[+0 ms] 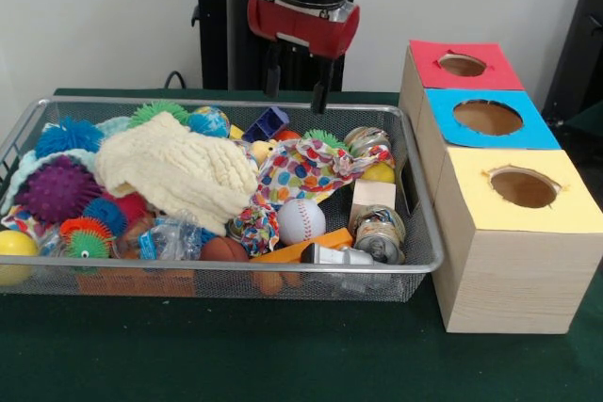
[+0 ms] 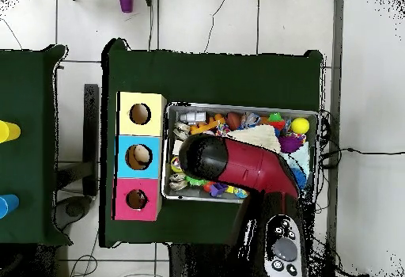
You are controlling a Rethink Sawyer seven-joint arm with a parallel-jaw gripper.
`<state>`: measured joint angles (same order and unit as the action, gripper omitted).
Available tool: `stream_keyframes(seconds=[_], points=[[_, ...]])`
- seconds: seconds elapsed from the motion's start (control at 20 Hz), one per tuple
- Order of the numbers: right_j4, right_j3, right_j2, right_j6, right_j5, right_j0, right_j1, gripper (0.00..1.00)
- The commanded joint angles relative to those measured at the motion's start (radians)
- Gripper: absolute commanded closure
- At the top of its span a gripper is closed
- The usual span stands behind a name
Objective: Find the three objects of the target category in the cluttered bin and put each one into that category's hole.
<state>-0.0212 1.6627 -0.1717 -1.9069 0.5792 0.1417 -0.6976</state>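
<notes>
We are holding our end effector (image 1: 296, 83), fingers spread and empty, above the cluttered wire bin (image 1: 415, 265) beside the wooden boxes (image 1: 513, 251).

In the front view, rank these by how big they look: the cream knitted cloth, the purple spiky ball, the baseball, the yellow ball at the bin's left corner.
1. Cream knitted cloth, clearly largest.
2. Purple spiky ball.
3. Baseball and yellow ball: look alike; the yellow ball is partly cut off, so no ranking.

Gripper (image 1: 295, 85) aloft (fingers parted, empty)
</notes>
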Motion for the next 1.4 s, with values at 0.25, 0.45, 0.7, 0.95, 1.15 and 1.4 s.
stream_keyframes(seconds=[0.25,0.45,0.7,0.95,1.15,1.4], points=[[0.089,0.098,0.092,-0.029,-0.172,0.060,0.099,0.00],[0.094,0.110,0.090,-0.048,-0.193,0.055,0.106,0.00],[0.097,0.117,0.083,-0.065,-0.210,0.039,0.116,0.00],[0.094,0.157,0.096,-0.072,-0.238,0.044,0.120,0.00],[0.084,0.195,0.102,-0.083,-0.243,0.042,0.100,0.00],[0.099,0.217,0.094,-0.099,-0.321,0.036,0.131,0.00]])
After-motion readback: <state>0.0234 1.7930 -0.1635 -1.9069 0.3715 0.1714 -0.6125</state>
